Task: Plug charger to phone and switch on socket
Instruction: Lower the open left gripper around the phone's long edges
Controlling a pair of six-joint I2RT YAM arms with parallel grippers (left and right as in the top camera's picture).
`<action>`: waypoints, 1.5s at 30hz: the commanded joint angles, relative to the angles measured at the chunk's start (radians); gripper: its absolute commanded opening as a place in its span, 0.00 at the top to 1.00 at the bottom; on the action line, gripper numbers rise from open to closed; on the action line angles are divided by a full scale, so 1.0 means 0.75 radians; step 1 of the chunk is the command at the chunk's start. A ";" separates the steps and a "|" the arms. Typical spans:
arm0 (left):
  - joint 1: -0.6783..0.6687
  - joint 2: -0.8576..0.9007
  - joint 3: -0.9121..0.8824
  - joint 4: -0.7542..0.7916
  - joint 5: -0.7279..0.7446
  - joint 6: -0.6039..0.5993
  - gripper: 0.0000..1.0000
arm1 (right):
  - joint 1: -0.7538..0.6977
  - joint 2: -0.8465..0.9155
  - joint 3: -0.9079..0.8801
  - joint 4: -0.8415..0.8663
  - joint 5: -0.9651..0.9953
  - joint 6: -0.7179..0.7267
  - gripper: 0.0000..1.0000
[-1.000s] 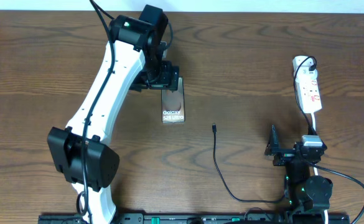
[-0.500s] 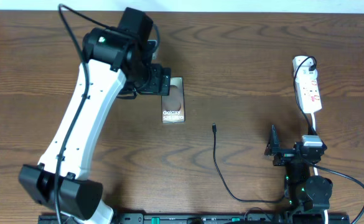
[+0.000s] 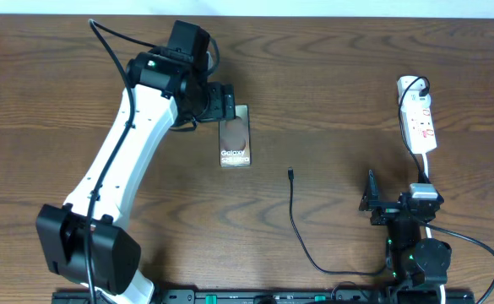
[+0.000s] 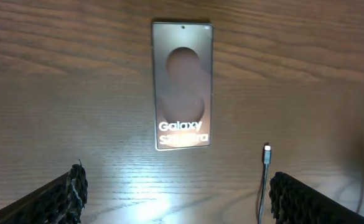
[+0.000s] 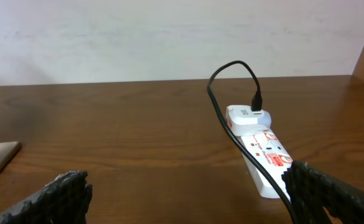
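Note:
The phone (image 3: 236, 143) lies flat on the table with its "Galaxy" lettering towards the front; the left wrist view shows the phone (image 4: 182, 87) whole. My left gripper (image 3: 232, 111) hovers over the phone's far end, open and empty (image 4: 178, 202). The charger tip (image 3: 290, 173) rests to the right of the phone, also seen as a small plug (image 4: 267, 151) in the left wrist view. Its black cable (image 3: 295, 224) curves towards the front right. The socket (image 3: 420, 118) lies at the far right. My right gripper (image 3: 371, 201) stands open and empty (image 5: 188, 199), short of the socket (image 5: 262, 155).
A white adapter (image 5: 249, 115) sits in the socket's far end, with a black lead (image 5: 231, 67) looping into it. The strip's white cord (image 3: 424, 169) runs down towards the right arm's base. A pale wall stands behind the table.
The left arm swung its elbow left and then partly back, while its gripper stayed over the phone's far end. Phone, charger, socket and right arm have not moved.

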 commanded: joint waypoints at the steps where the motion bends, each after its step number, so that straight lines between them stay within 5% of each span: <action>1: -0.072 0.052 0.064 -0.022 -0.075 -0.012 0.08 | -0.009 -0.007 -0.005 -0.002 -0.001 -0.015 0.01; 12: -0.128 0.404 0.394 -0.204 -0.213 -0.007 0.09 | -0.009 -0.007 -0.005 -0.002 -0.001 -0.015 0.01; 34: -0.127 0.504 0.071 0.190 -0.213 -0.068 0.09 | -0.009 -0.007 -0.005 -0.002 -0.001 -0.015 0.01; 45: -0.168 0.592 0.071 0.228 -0.278 -0.104 0.08 | -0.009 -0.007 -0.005 -0.002 -0.001 -0.015 0.01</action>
